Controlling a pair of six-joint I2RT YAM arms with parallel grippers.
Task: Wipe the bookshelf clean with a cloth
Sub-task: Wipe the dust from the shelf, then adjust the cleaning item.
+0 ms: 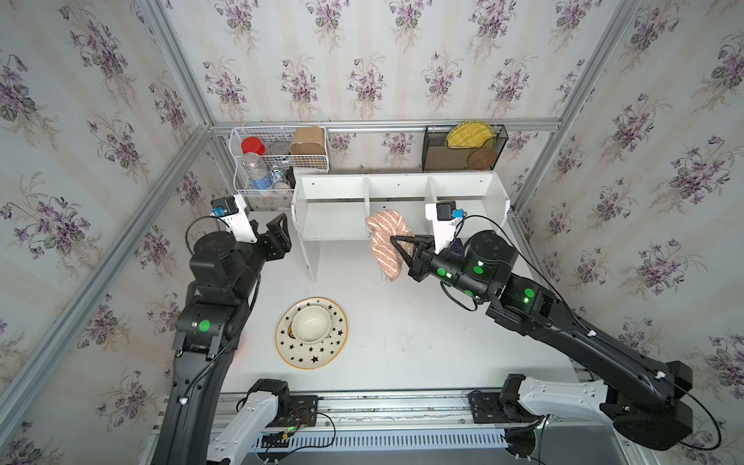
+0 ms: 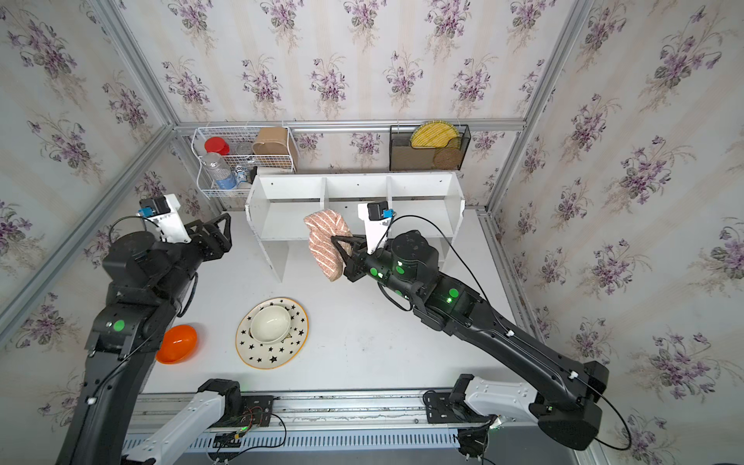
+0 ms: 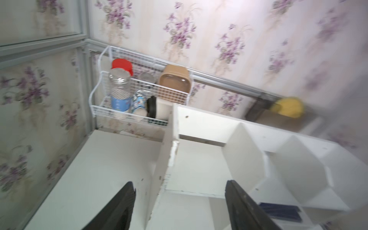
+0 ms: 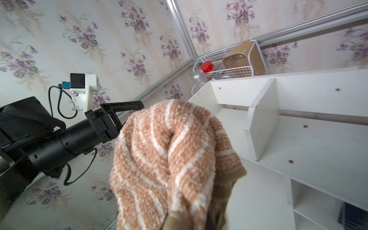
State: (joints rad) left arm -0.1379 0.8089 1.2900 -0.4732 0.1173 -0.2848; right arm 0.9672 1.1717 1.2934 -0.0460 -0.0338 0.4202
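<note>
Top views: cloth [image 1: 380,241] pinched by right gripper [image 1: 394,240], hung just ahead of fingers at bookshelf [image 1: 334,217] middle bay; left gripper [image 1: 282,225] spread, empty.
Left wrist: bookshelf end between spread fingers [image 3: 125,203].
Right wrist: cloth [image 4: 169,159] bunched; to be pressed flat, swept bay-wise.

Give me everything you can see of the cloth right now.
The cloth is a soft, nubbly tan-pink towel with thin pale stripes, bunched and draped from the shut jaws of the right gripper, loose end hanging above the table. It is at the front of the middle compartment of the bookshelf; contact with the shelf cannot be told.
</note>
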